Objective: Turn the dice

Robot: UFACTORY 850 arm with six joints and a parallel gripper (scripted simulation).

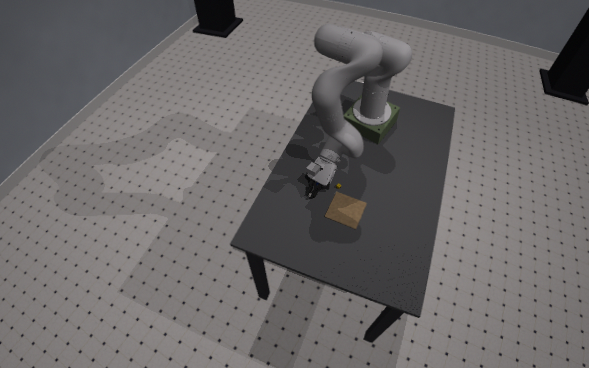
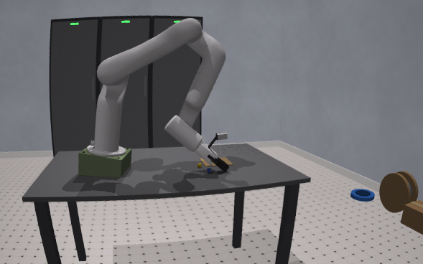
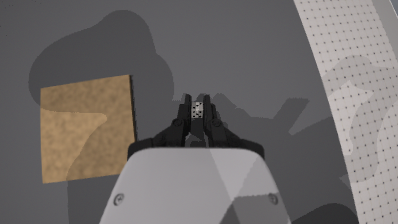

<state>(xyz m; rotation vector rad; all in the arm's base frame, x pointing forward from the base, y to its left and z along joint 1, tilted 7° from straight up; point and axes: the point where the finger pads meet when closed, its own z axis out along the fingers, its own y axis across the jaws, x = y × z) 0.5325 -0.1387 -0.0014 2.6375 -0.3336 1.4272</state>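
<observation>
Beside the tan mat [image 3: 85, 127] on the dark table [image 1: 407, 210], the gripper [image 3: 198, 116] pinches the white die [image 3: 197, 110] just off the surface. The safest course is probably to rotate slowly, check for 2 upward, and release low over the mat.

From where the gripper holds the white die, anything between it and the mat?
Nothing visible. The gripper is shut on the white die; bare table separates it from the mat. The yellow die sits aside.
</observation>
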